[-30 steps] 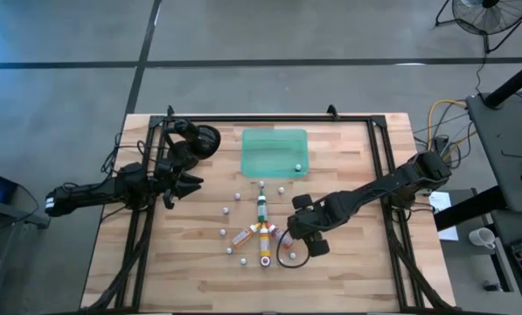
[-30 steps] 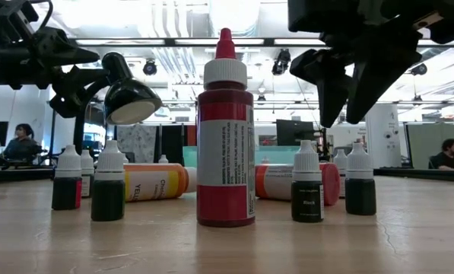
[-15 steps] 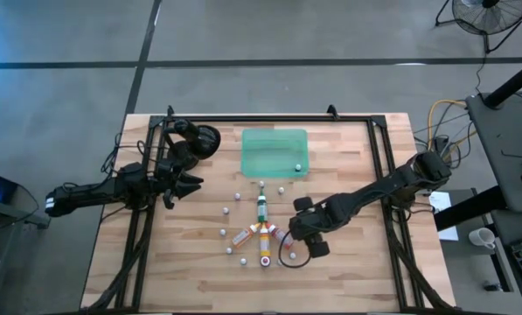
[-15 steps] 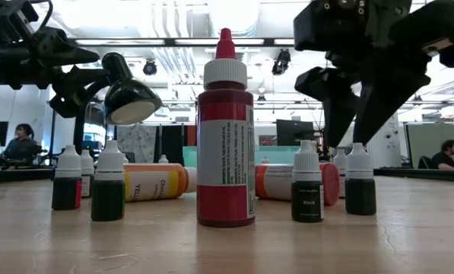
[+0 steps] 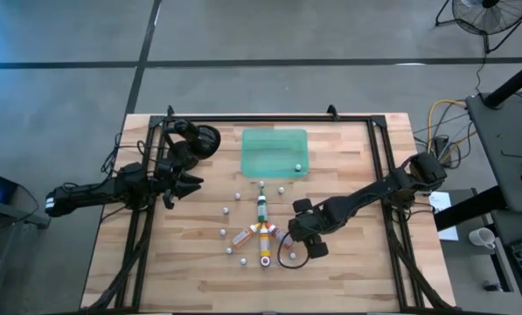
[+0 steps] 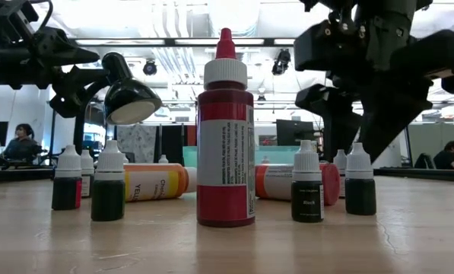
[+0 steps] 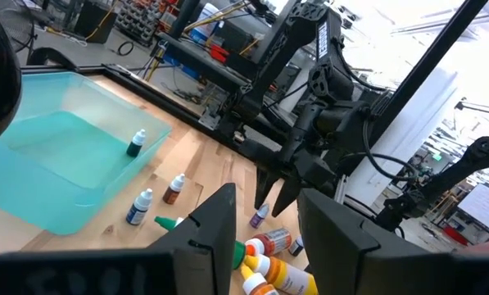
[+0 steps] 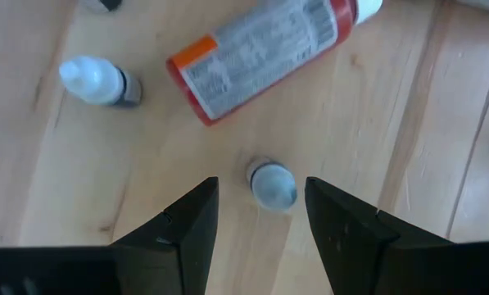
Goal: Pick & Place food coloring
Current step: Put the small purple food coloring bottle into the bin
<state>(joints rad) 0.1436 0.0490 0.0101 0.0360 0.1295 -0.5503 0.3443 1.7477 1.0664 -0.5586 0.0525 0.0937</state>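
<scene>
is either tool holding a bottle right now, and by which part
Nothing is held. The right tool is open, hanging over a small white-capped bottle that stands between its fingers, untouched. The left tool is open and empty, off to the table's left.

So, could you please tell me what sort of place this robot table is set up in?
Probably an open-plan robotics lab or workshop: a wooden table on bare concrete floor, seated people at desks behind, exposed ceiling ducts, and cable-strewn equipment racks.
</scene>
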